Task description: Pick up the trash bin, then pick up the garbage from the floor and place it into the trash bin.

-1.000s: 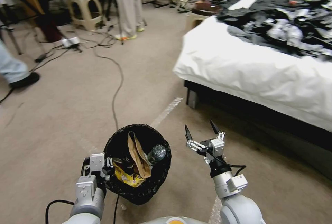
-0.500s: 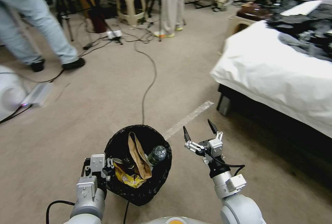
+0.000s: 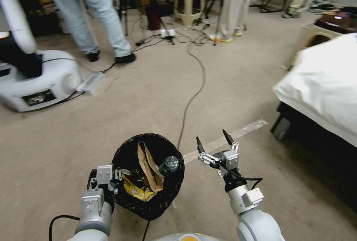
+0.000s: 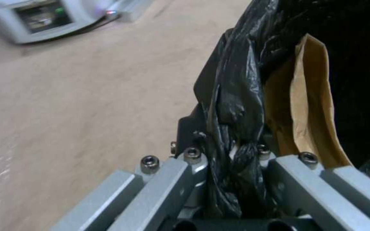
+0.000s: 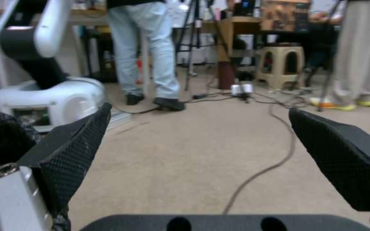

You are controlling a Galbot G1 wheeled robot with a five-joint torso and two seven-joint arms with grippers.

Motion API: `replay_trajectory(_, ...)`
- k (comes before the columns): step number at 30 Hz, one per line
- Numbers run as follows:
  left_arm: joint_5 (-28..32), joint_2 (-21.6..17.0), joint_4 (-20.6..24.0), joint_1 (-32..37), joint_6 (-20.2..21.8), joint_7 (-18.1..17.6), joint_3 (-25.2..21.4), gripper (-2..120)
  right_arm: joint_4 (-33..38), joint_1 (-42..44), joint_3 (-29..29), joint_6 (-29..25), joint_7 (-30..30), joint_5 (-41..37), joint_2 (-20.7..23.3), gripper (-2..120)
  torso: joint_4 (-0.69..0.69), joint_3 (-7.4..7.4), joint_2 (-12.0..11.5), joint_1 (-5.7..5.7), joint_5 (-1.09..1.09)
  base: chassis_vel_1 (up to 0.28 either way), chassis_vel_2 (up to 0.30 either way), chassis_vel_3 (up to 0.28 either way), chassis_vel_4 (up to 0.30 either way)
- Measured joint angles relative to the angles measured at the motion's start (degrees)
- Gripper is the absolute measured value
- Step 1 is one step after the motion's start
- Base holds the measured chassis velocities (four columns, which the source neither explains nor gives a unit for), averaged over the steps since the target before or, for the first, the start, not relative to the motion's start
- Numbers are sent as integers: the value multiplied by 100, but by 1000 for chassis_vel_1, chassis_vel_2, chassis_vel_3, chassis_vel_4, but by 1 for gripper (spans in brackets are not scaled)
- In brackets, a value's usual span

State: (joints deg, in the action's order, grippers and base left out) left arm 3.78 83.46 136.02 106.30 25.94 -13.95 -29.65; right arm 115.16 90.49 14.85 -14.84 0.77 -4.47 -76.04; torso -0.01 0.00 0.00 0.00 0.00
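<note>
Room: we look over a beige carpet floor (image 3: 111,122); our view has swung left since a second ago, so the bed (image 3: 323,88) sits farther right and a white robot base (image 3: 37,81) has come in at left.
Meaning: we judge the robot is turning to search for more litter.
Left pincer (image 3: 116,181): clamped on the bag-lined rim of the trash bin (image 3: 148,176), held low before the robot.
Bin contents: brown paper scrap (image 3: 148,166), yellow wrapper (image 3: 135,192), clear bottle (image 3: 169,164).
Right pincer (image 3: 212,142): spread wide, empty, beside the bin.
Obstacles: black cable (image 3: 193,92) and standing people's legs (image 3: 93,14) ahead.
</note>
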Motion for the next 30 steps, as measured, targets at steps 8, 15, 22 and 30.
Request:
replay_trajectory(8,63,4,14,-36,10,-15,-47,3,5,30,-7,-5,-58,2,-7,100,1,0,0,0,0,133,124,136,133)
replay_trajectory(15,102,20,14,-47,9,-48,-44,3,2,47,-8,-24,-72,10,-14,100,1,0,0,0,0,94,96,76,76)
replay_trajectory(22,111,24,14,-72,-2,-67,-57,3,5,89,-5,-48,-85,24,-14,100,2,0,0,0,0,8,4,1,4)
replay_trajectory(30,322,20,-55,-215,108,-162,-161,3,13,140,2,-79,-99,61,-26,100,-1,0,0,0,0,0,0,0,0)
